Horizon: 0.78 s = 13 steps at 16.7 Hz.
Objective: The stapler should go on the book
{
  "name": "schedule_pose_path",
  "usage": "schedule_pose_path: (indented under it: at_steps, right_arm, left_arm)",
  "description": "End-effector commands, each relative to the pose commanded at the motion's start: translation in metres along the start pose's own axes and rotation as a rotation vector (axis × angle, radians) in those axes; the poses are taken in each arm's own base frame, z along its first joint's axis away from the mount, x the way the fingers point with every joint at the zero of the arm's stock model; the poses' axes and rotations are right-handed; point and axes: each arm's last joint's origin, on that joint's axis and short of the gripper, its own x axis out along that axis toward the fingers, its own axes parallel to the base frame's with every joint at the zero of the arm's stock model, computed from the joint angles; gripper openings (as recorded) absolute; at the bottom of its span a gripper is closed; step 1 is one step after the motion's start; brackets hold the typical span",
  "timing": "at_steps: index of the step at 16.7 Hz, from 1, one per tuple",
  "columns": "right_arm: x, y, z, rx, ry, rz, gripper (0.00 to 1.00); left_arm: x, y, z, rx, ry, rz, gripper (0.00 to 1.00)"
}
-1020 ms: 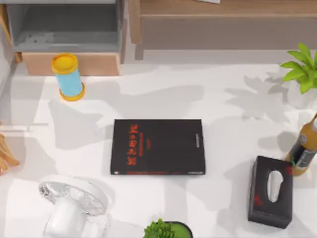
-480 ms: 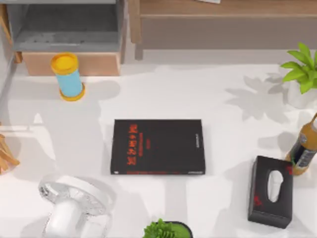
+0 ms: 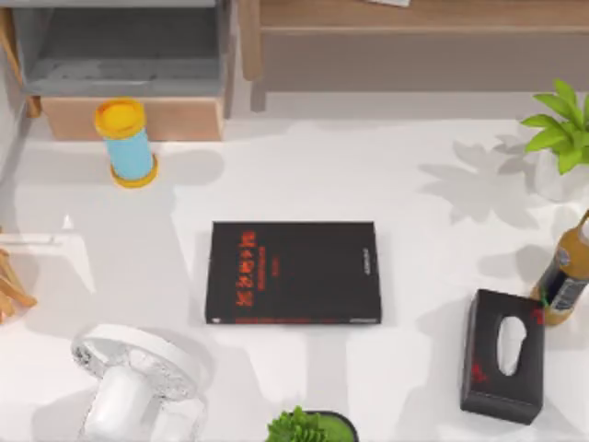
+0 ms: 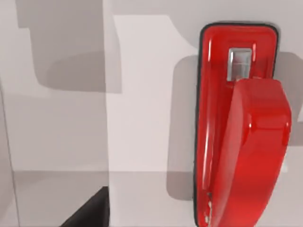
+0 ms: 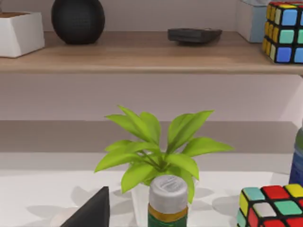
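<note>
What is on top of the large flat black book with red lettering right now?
Nothing rests on the black book; its cover shows fully, red lettering at the left. The glossy red stapler lies on white table surface in the left wrist view, not on the book.

The book [image 3: 294, 273] lies flat at the table's [image 3: 304, 175] middle. Far left stands a blue cylinder [image 3: 126, 143] with yellow ends. A fan [image 3: 138, 373] sits near left, a tissue box [image 3: 502, 355] near right, beside a bottle [image 3: 564, 276].
</note>
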Motion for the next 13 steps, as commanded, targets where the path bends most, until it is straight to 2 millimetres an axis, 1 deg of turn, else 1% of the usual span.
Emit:
schedule_pose_path:
  at_steps: [5, 8, 10, 13]
  right_arm:
    - [0.000, 0.000, 0.000, 0.000, 0.000, 0.000, 1.00]
    - [0.000, 0.000, 0.000, 0.000, 0.000, 0.000, 1.00]
    - [0.000, 0.000, 0.000, 0.000, 0.000, 0.000, 1.00]
    - [0.000, 0.000, 0.000, 0.000, 0.000, 0.000, 1.00]
  left_arm:
    - [0.001, 0.000, -0.002, 0.003, -0.006, 0.002, 1.00]
    - [0.006, 0.001, -0.005, 0.002, -0.006, 0.002, 1.00]
    - [0.013, 0.002, -0.006, 0.002, -0.004, 0.000, 1.00]
    - [0.029, 0.002, -0.004, 0.002, -0.002, -0.001, 1.00]
